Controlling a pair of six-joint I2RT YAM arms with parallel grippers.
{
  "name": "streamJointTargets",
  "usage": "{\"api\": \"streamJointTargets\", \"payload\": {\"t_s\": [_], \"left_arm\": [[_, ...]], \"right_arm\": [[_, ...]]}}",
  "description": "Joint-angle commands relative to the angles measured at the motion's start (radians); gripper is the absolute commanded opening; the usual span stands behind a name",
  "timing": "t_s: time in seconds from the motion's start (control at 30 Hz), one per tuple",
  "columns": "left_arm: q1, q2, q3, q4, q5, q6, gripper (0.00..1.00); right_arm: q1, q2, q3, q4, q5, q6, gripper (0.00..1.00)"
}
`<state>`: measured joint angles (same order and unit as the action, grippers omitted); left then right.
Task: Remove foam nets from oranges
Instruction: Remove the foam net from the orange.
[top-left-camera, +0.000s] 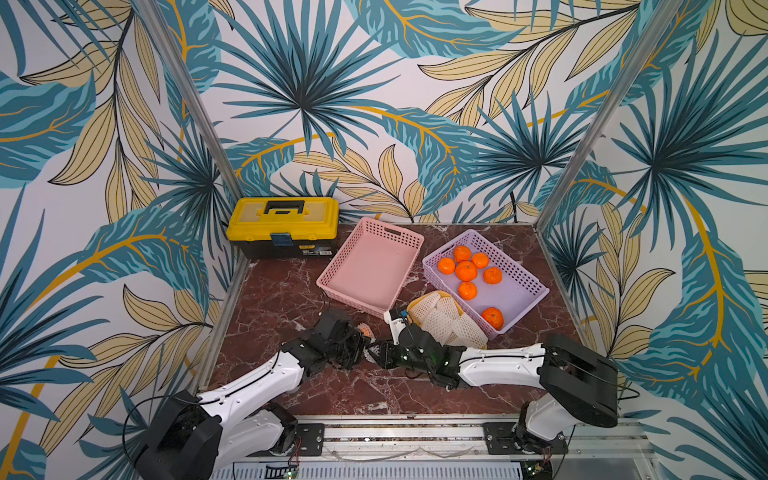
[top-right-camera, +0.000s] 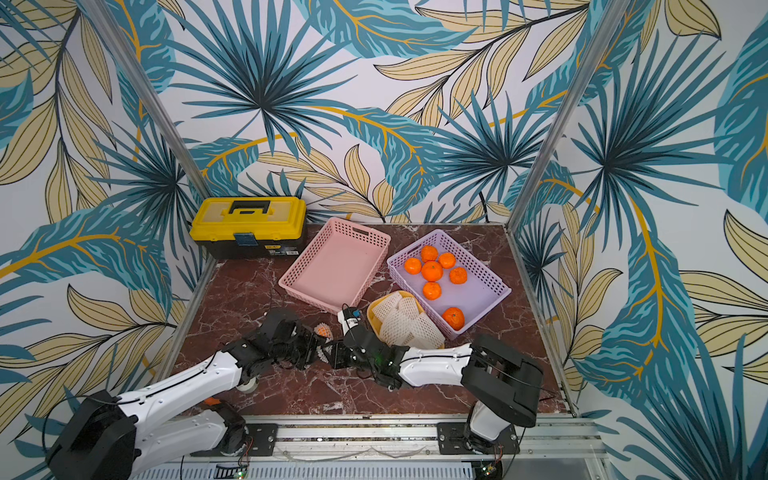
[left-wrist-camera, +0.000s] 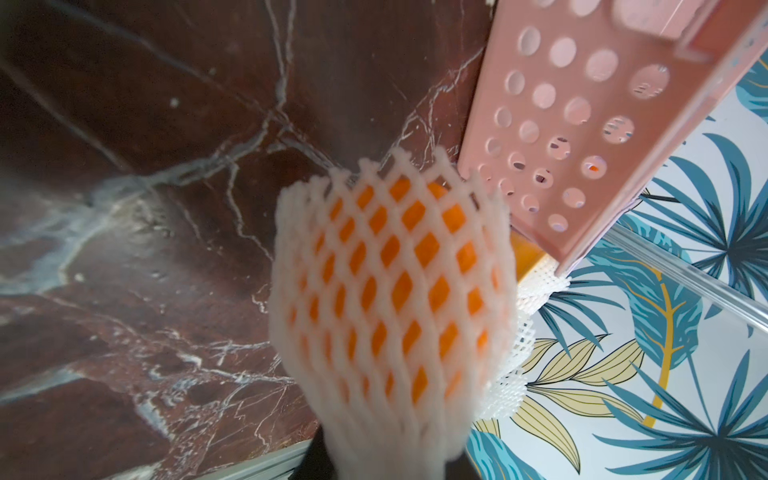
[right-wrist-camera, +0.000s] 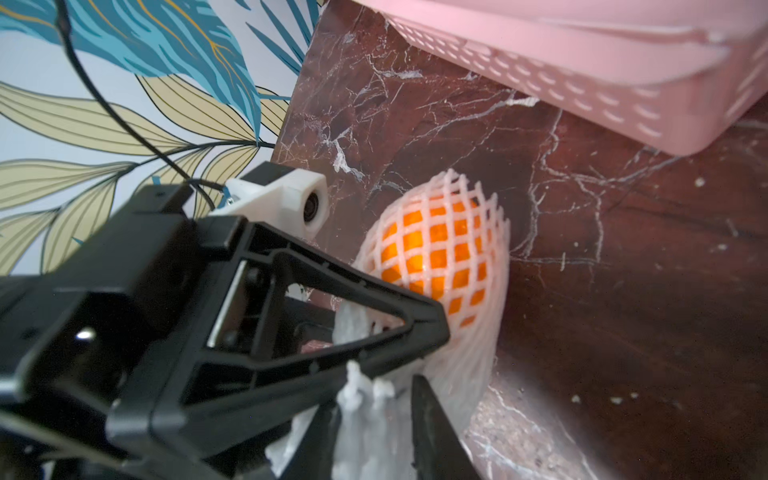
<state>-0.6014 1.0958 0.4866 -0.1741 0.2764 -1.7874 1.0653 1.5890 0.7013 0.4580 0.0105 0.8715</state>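
One orange still sits inside a white foam net, just above the marble table near its front middle, small in both top views. My left gripper is shut on the net's gathered part below the fruit; one of its black fingers presses into the foam. My right gripper faces it from the right with its jaws apart, and the net's loose tail lies between them. Several bare oranges lie in the purple basket. Empty foam nets are heaped in a yellow bowl.
An empty pink basket stands just behind the grippers, its wall close to the netted fruit in the left wrist view. A yellow toolbox sits at the back left corner. Metal frame posts border the table.
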Motion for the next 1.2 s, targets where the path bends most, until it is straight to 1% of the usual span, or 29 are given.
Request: {"api": "streamJointTargets", "payload": {"t_s": [0.0, 0.07, 0.2, 0.3, 0.43, 0.5, 0.57, 0.63, 0.77, 0.87, 1.0, 1.1, 1.17], "left_arm": [[-0.002, -0.028, -0.010, 0.002, -0.022, -0.003, 0.24], [-0.001, -0.033, -0.007, -0.001, -0.023, -0.003, 0.23], [-0.001, -0.037, -0.003, -0.002, -0.025, -0.003, 0.21], [-0.001, -0.038, -0.003, -0.002, -0.021, -0.006, 0.18], [-0.001, -0.037, -0.001, -0.002, -0.014, -0.007, 0.09], [-0.001, -0.037, 0.003, -0.002, -0.005, -0.006, 0.08], [-0.001, -0.037, 0.006, -0.002, 0.000, -0.004, 0.08], [-0.003, -0.037, 0.009, -0.002, 0.004, -0.003, 0.08], [-0.005, -0.037, 0.012, -0.002, 0.016, -0.001, 0.08], [-0.005, -0.036, 0.013, -0.002, 0.024, 0.002, 0.08], [-0.007, -0.029, 0.022, -0.002, 0.043, 0.015, 0.08], [-0.011, -0.025, 0.023, -0.002, 0.049, 0.014, 0.09], [-0.012, -0.025, 0.022, -0.002, 0.051, 0.016, 0.09]], "right_arm": [[0.005, -0.061, -0.036, -0.010, 0.007, -0.021, 0.42], [0.006, -0.086, -0.063, -0.009, 0.022, -0.026, 0.49], [0.005, -0.138, -0.122, 0.036, 0.039, -0.052, 0.59], [0.005, -0.156, -0.148, 0.057, 0.038, -0.105, 0.69], [0.010, -0.151, -0.189, 0.161, 0.023, -0.143, 0.81], [0.010, -0.133, -0.178, 0.173, 0.019, -0.157, 0.86], [0.012, -0.103, -0.144, 0.147, 0.026, -0.174, 0.88], [0.017, -0.084, -0.131, 0.151, 0.059, -0.183, 0.89], [0.018, -0.051, -0.112, 0.183, 0.108, -0.205, 0.88], [0.018, -0.021, -0.083, 0.176, 0.091, -0.212, 0.83], [0.019, 0.005, -0.079, 0.194, 0.111, -0.193, 0.71], [0.018, 0.012, -0.079, 0.215, 0.114, -0.188, 0.59], [0.018, 0.020, -0.071, 0.219, 0.109, -0.189, 0.53]]}}
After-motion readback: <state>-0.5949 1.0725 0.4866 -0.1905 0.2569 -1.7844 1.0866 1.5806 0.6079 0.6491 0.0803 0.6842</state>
